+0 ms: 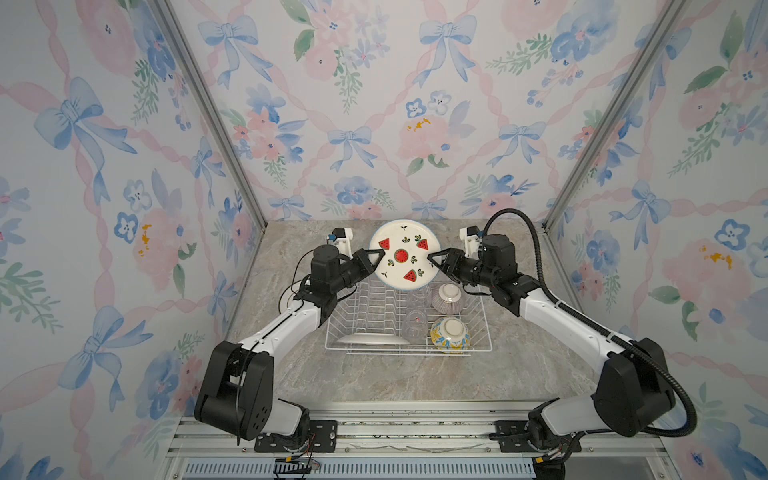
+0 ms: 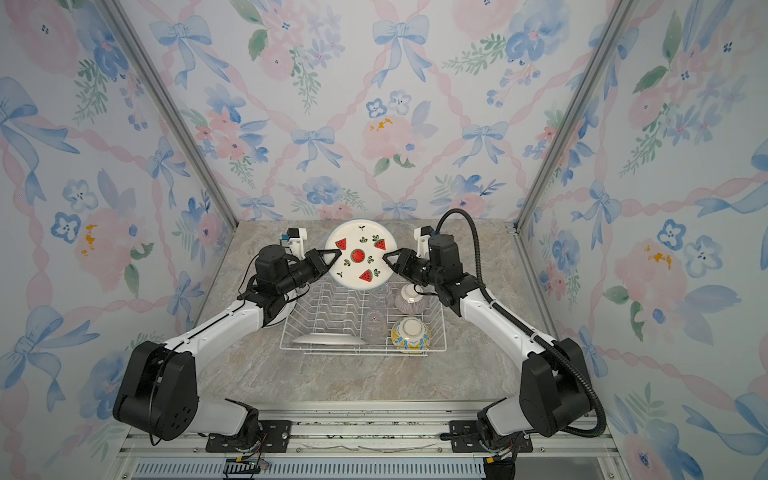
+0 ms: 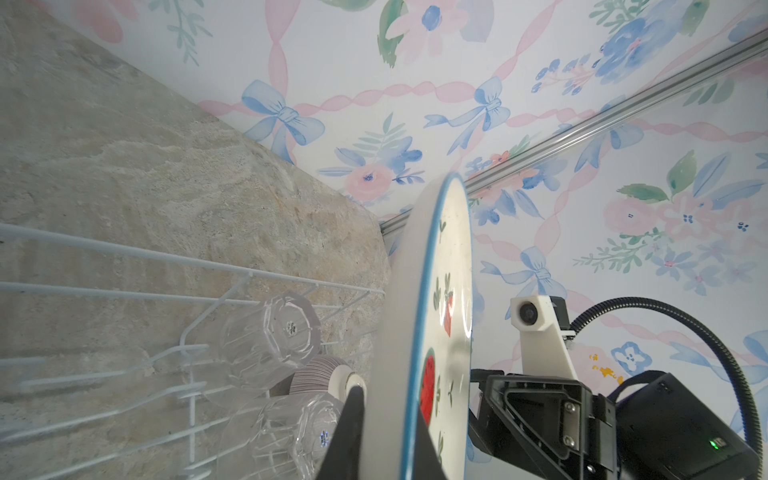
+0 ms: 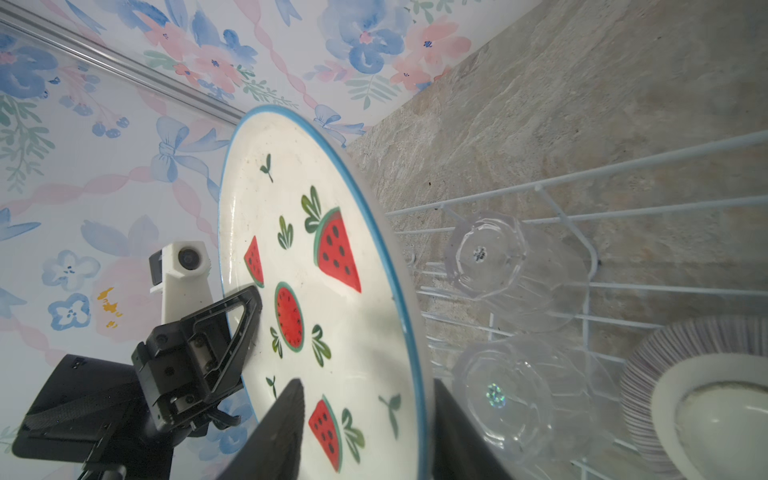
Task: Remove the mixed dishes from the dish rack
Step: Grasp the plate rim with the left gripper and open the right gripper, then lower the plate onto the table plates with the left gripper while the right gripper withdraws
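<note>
The watermelon plate (image 1: 403, 254) (image 2: 360, 254) stands upright in the air over the far end of the white wire dish rack (image 1: 407, 353) (image 2: 361, 353). My left gripper (image 1: 380, 254) (image 3: 388, 411) is shut on its left rim. My right gripper (image 1: 432, 255) (image 4: 365, 395) is open and straddles the right rim, one finger before the face and one behind. Inside the rack sit a purple-striped bowl (image 1: 446, 298), a yellow-blue bowl (image 1: 450, 334), two clear glasses (image 1: 417, 297) (image 1: 413, 322) and a white plate (image 1: 372, 340) at the front.
A white curved rim (image 1: 284, 297) shows on the marble table under my left arm, left of the rack. Floral walls close the back and both sides. The rack's upright prongs (image 1: 374, 303) stand below the plate.
</note>
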You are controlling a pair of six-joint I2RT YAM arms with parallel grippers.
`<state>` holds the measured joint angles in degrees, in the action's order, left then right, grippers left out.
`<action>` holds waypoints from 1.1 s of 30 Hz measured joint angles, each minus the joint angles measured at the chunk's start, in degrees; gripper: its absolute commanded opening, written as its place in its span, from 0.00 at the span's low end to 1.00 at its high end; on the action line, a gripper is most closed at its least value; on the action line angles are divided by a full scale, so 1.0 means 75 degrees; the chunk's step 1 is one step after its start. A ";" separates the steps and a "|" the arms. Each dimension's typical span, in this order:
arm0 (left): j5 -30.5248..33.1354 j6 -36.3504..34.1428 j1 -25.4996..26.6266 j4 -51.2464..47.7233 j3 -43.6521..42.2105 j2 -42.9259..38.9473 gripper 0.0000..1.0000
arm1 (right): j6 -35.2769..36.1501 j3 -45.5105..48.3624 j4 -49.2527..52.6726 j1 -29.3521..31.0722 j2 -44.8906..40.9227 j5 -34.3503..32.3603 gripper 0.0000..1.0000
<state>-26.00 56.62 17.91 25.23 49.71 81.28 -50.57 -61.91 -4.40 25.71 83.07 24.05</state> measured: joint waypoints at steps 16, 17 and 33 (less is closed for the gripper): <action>0.0221 -0.0265 -0.0259 -0.0766 -0.0096 0.0000 0.00 | 0.0125 -0.0181 -0.0557 0.0035 0.0000 0.0146 0.97; 0.0254 -0.0280 -0.0297 -0.0842 -0.0134 0.0000 0.00 | 0.0157 -0.0236 -0.0603 0.0044 0.0000 0.0143 0.97; 0.0667 -0.0216 -0.1480 -0.1204 -0.0513 -0.0790 0.00 | 0.0758 -0.0286 -0.0344 0.0044 -0.0204 -0.0067 0.96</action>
<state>-20.99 55.00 6.81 16.21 45.87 75.35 -44.88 -64.05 -6.98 26.04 81.54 23.55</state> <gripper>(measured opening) 0.115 0.966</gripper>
